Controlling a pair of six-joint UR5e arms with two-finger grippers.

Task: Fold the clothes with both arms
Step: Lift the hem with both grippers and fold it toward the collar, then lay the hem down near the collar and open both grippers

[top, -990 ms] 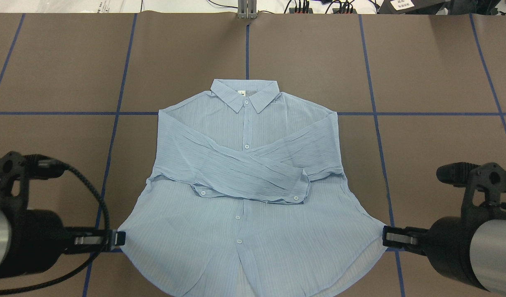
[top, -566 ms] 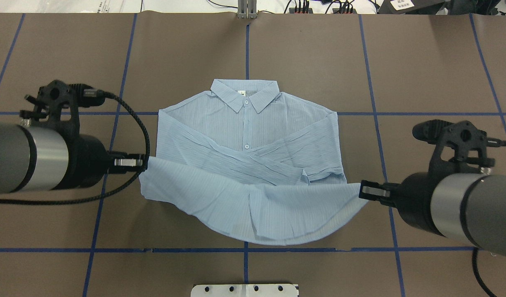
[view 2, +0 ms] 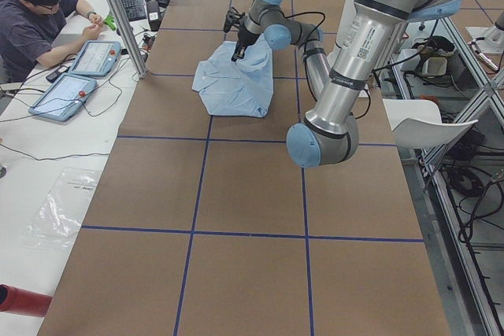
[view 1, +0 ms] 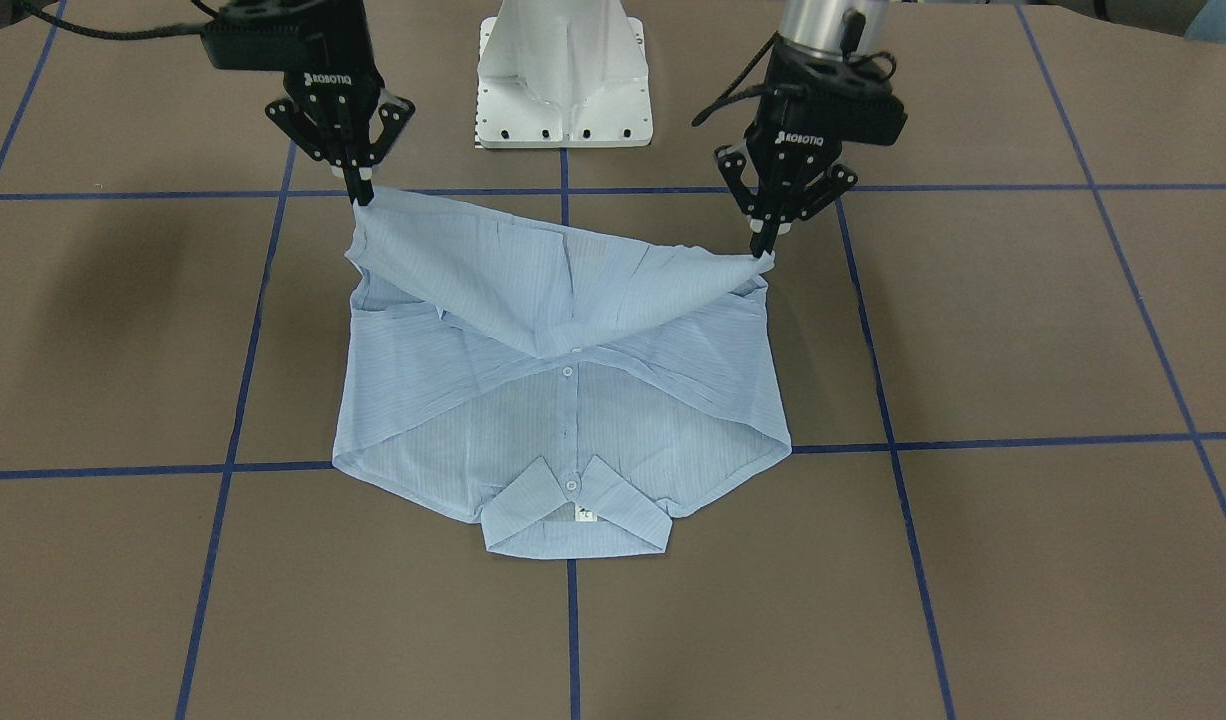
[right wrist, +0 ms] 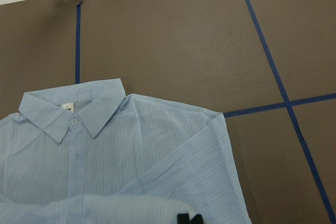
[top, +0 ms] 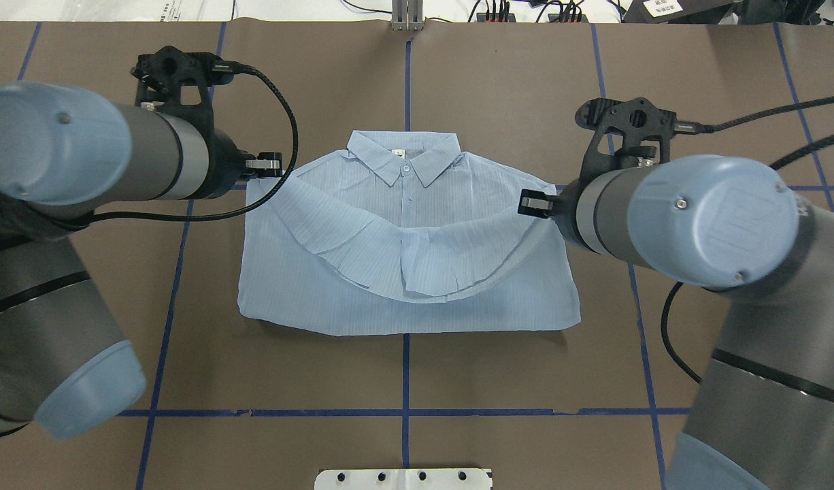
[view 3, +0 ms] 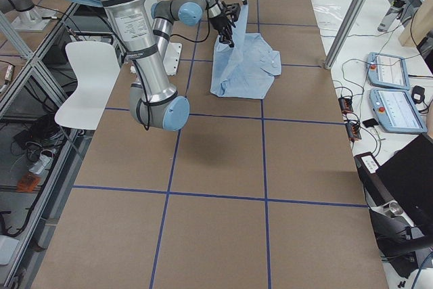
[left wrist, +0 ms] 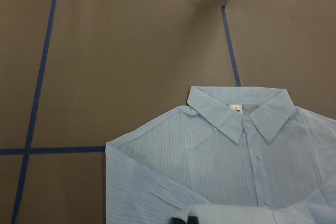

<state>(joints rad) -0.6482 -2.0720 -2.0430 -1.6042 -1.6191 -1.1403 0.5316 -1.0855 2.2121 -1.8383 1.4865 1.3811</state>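
Facing the robot across the table (view 1: pixel 973 560), the thin, finely striped shirt (view 1: pixel 563 410) lies mid-table, collar (view 1: pixel 573 520) toward six o'clock, its hem (view 1: pixel 563 345) sagging between the left gripper (view 1: pixel 763 248) and right gripper (view 1: pixel 363 195), each pinching a hem corner. Overhead, the collar points to twelve o'clock, the wider span running nine to three, the arms (top: pixel 84 150) hiding most of both grippers. The wrist views crop all but black finger slivers (right wrist: pixel 189 218).

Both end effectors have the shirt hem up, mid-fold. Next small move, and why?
Probably lower both corners onto the shoulders. The left end effector and right end effector pinch the hem corners of the shirt, raised near the shoulders; the hem sags mid-chest, and the collar is uncovered.
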